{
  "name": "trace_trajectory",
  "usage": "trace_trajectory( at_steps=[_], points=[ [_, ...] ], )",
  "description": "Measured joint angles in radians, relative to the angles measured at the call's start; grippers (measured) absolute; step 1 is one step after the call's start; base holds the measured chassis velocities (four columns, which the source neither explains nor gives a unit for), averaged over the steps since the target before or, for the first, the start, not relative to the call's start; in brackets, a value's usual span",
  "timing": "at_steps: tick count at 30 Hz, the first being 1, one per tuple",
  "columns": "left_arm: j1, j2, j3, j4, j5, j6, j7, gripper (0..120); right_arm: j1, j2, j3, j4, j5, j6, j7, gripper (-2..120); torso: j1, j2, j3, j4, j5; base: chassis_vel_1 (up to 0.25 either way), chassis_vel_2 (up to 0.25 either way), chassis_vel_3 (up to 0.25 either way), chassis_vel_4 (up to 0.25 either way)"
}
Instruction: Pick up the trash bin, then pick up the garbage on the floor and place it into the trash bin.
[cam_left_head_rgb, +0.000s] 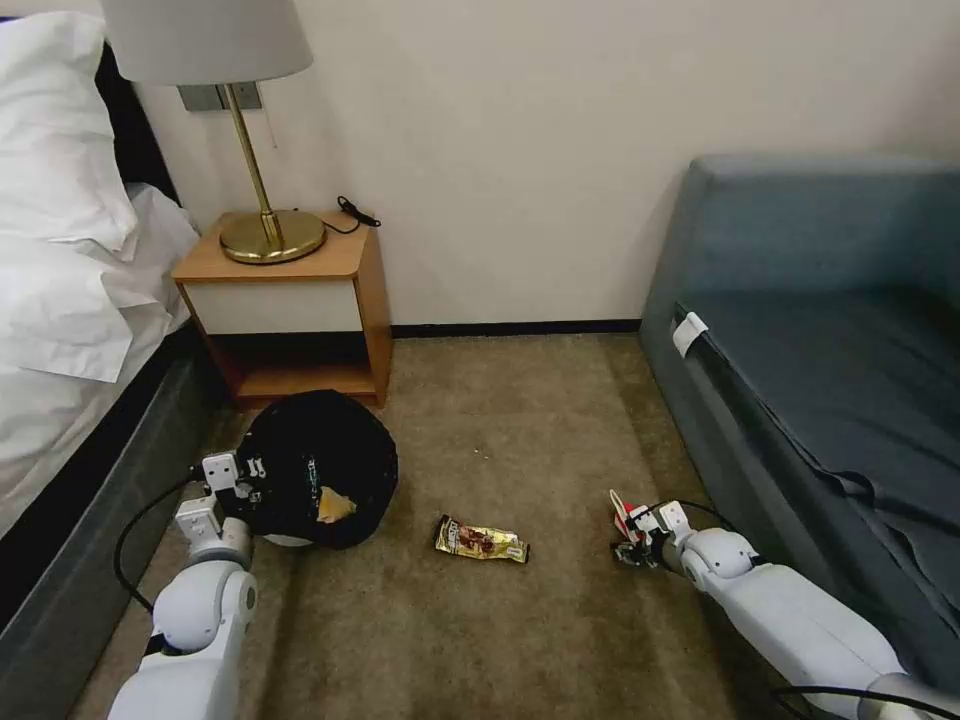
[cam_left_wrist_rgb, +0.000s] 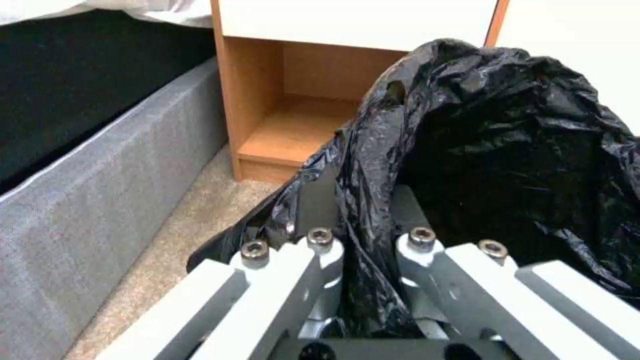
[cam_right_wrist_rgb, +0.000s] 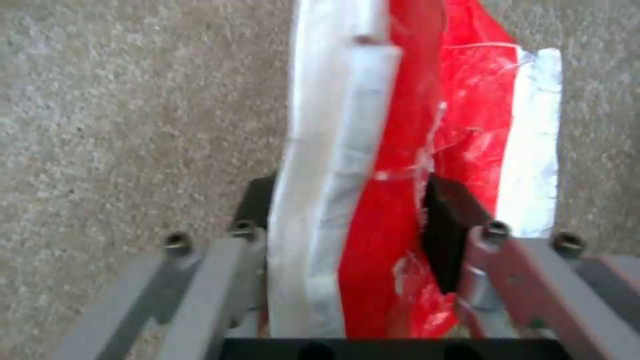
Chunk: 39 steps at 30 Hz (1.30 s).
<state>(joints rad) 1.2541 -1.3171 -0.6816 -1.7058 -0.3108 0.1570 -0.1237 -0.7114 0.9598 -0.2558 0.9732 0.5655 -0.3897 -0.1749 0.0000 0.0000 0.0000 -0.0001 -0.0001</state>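
On the beige carpet (cam_left_head_rgb: 520, 640), the right claw (cam_right_wrist_rgb: 353, 240) is closing on the red-and-white packet (cam_right_wrist_rgb: 427, 150). The left claw (cam_left_wrist_rgb: 363, 250) is clamped on the trash bin's (cam_left_head_rgb: 320, 465) bagged rim.

Soft, even light; blurred wrist close-ups.

A brass lamp (cam_left_head_rgb: 258, 150) stands on the wooden nightstand (cam_left_head_rgb: 290, 300), between bed (cam_left_head_rgb: 70, 300) and sofa (cam_left_head_rgb: 830, 340).

Right end effector (cam_right_wrist_rgb: 347, 235) apparently closing on packet (cam_right_wrist_rgb: 427, 150)
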Motion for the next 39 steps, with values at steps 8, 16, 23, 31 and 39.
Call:
trace_trajectory(
  at_steps=[8, 16, 23, 31, 39],
  points=[
    [-0.007, 0.005, -0.001, 0.001, -0.007, 0.000, 0.001, 4, 0.011, -0.008, -0.015, 0.029, 0.008, -0.003, 0.003, 11, 0.000, 0.000, 0.000, 0.0002, 0.0002, 0.000, 0.000, 0.000, 0.000],
    [-0.008, 0.005, 0.001, -0.002, -0.008, 0.002, 0.001, 4, 0.021, -0.019, -0.024, 0.066, 0.013, -0.009, 0.018, 0, 0.000, 0.000, 0.000, 0.0001, 0.0002, 0.000, 0.000, 0.000, 0.000],
    [-0.009, 0.001, 0.007, -0.003, -0.007, 0.003, 0.001, 4, 0.045, -0.042, -0.028, 0.127, 0.020, -0.015, 0.033, 0, 0.000, 0.000, 0.000, 0.0001, 0.0000, 0.000, 0.000, 0.000, 0.000],
    [-0.017, 0.019, 0.016, -0.022, -0.008, 0.018, -0.002, 4, 0.116, -0.090, -0.070, 0.238, -0.016, 0.023, 0.028, 0, 0.000, 0.000, 0.000, 0.0002, -0.0001, 0.000, 0.000, 0.000, 0.000],
    [-0.034, 0.018, 0.037, -0.014, -0.002, 0.023, -0.004, 4, 0.193, -0.146, -0.107, 0.393, -0.006, 0.074, 0.003, 0, 0.000, 0.000, 0.000, -0.0001, 0.0000, 0.000, 0.000, 0.000, 0.000]
  ],
)
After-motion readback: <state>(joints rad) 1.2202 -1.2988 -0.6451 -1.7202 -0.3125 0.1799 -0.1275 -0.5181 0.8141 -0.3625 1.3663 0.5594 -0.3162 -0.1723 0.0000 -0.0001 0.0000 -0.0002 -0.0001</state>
